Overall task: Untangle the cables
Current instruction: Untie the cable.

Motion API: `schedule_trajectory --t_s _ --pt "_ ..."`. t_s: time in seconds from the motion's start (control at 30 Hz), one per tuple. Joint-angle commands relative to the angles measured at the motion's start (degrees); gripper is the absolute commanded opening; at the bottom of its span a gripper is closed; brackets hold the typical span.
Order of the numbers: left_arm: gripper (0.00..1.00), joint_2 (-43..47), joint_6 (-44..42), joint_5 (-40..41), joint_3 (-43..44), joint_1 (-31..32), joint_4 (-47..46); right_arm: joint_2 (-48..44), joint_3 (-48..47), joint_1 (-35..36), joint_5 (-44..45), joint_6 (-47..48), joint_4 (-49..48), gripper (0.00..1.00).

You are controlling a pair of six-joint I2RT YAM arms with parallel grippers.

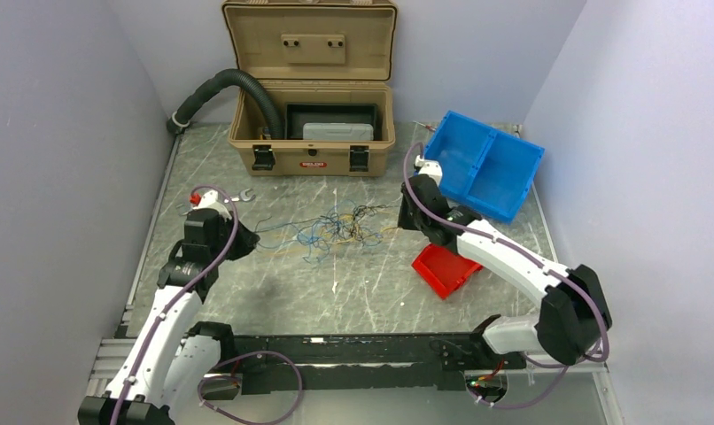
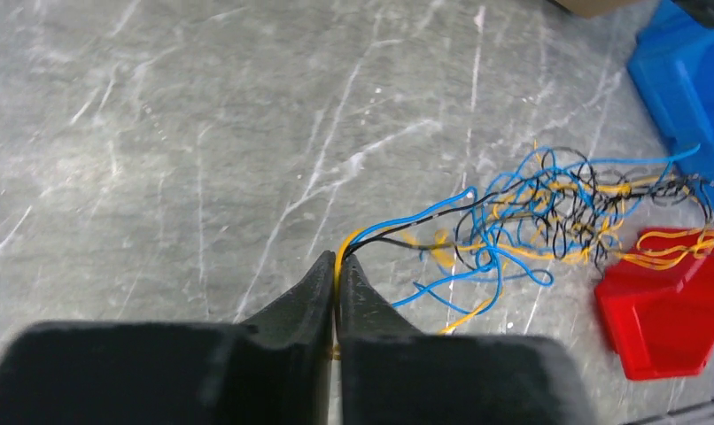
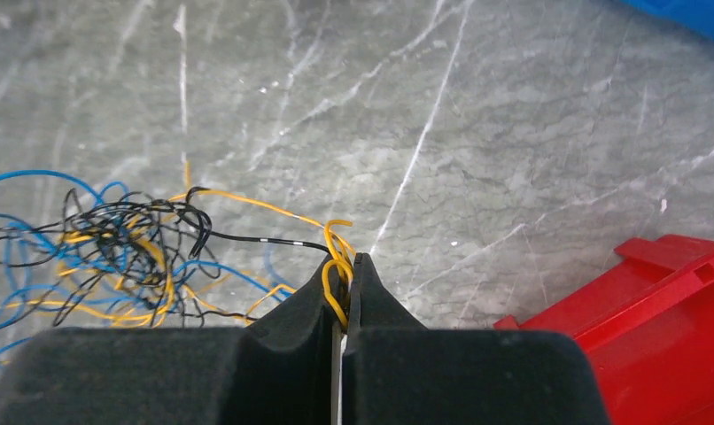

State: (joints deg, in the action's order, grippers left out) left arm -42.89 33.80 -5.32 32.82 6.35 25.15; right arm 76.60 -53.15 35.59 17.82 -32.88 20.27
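Note:
The cables (image 1: 340, 226) are thin blue, yellow-orange and black wires, stretched in a loose tangle across the middle of the table between my two grippers. At the tangle's left end, my left gripper (image 1: 247, 241) is shut on a yellow, a blue and a black wire that lead out of its tips (image 2: 337, 261) to the knot (image 2: 548, 199). At the right end, my right gripper (image 1: 405, 212) is shut on looped yellow wires (image 3: 338, 257). A black wire runs from its tips back to the tangle (image 3: 114, 239).
An open tan toolbox (image 1: 311, 133) stands at the back with a black corrugated hose (image 1: 221, 88) beside it. A blue divided bin (image 1: 486, 164) sits at the back right. A red bin (image 1: 442, 270) lies under the right arm. A small wrench (image 1: 238, 197) lies at the left.

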Motion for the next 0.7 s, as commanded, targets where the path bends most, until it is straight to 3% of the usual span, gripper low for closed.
schedule_trajectory --t_s 0.0,0.03,0.1,0.13,0.33,0.5,0.67 --pt "0.17 0.31 -3.28 -7.76 1.61 -0.25 -5.29 -3.7 -1.95 -0.44 -0.76 3.46 -1.4 0.0" --pt "0.31 -0.06 -3.62 -8.87 1.55 -0.04 -5.82 -4.08 -2.46 -0.48 -1.46 3.89 -1.42 0.0" --pt "0.81 -0.89 -3.89 -9.37 2.09 1.33 -6.1 -4.77 -3.06 -0.41 -3.82 5.13 -1.86 0.0" --pt "0.97 -1.35 -4.27 -8.36 2.83 3.0 -5.79 -5.13 -3.24 -0.43 -5.21 5.86 -2.38 0.0" --pt "1.0 -4.03 -8.2 -3.19 5.97 17.27 -11.77 -7.03 -5.68 -0.4 -14.0 11.0 -4.46 0.0" --pt "0.99 -8.15 -12.42 -7.83 3.63 23.32 -26.4 -7.13 -10.65 -0.43 -16.67 12.64 -0.94 0.0" --pt "0.99 -14.8 -17.18 -6.74 5.71 27.38 -33.6 -7.02 -15.61 -0.44 -22.57 14.5 1.24 0.0"
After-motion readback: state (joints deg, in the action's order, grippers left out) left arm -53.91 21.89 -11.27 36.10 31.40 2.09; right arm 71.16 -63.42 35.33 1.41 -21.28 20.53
